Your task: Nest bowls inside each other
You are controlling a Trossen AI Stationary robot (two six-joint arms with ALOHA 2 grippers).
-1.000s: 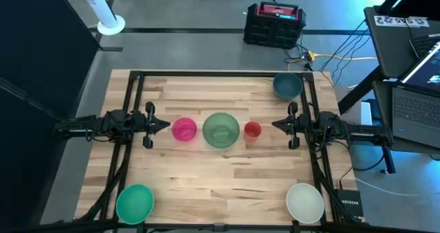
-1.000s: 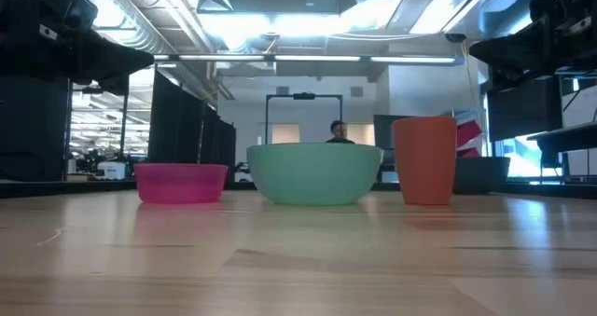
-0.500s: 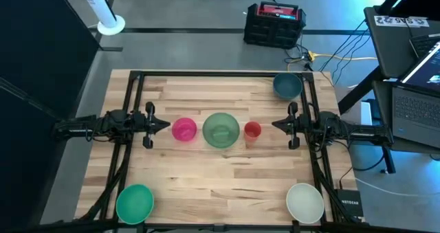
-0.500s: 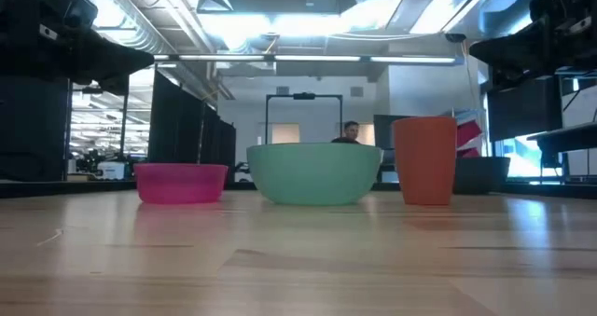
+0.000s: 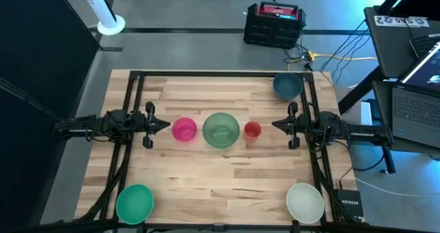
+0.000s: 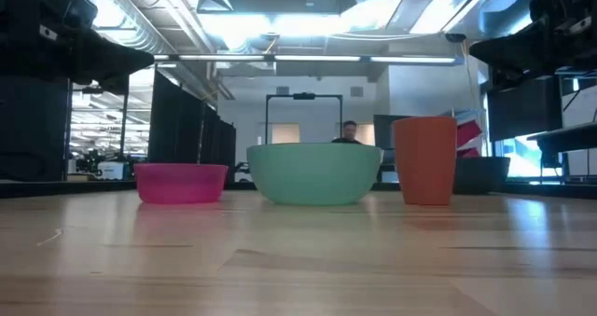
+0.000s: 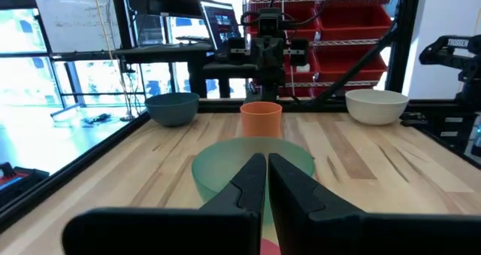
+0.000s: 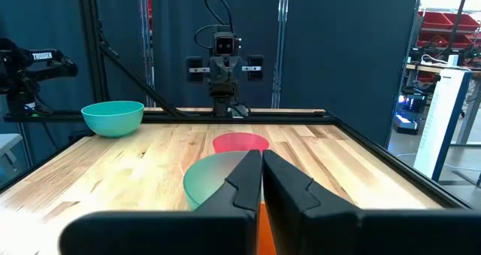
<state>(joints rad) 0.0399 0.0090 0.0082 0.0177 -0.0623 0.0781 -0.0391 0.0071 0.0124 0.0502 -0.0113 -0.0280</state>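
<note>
No change on the counter (image 5: 227,178) over the last second: all bowls and both arms exactly as before. Only a small shift far behind, where a person (image 6: 348,130) in the low view has stepped a little sideways behind the big green bowl (image 5: 221,130). So, probably, task not started yet: five bowls apart, none inside another.

Big green bowl in the middle of the counter, taken here as the reference. Just beside it on the left, the pink bowl (image 5: 184,129); just beside it on the right, a small red cup (image 5: 252,130), not part of the nesting. Far from it, toward the back right corner, the dark blue bowl (image 5: 287,86); toward the front left corner, the bright green bowl (image 5: 134,203); toward the front right corner, the white bowl (image 5: 304,201).

Left pincer (image 5: 165,125) beyond the pink bowl, fully closed, with nothing in it. Right pincer (image 5: 276,125) beyond the red cup, also fully closed and empty. Both pointing toward the big green bowl.

Counter of pale wood planks inside a black frame. Around it, grey floor, a black and red box (image 5: 275,23) behind, a laptop (image 5: 419,102) to the right.
</note>
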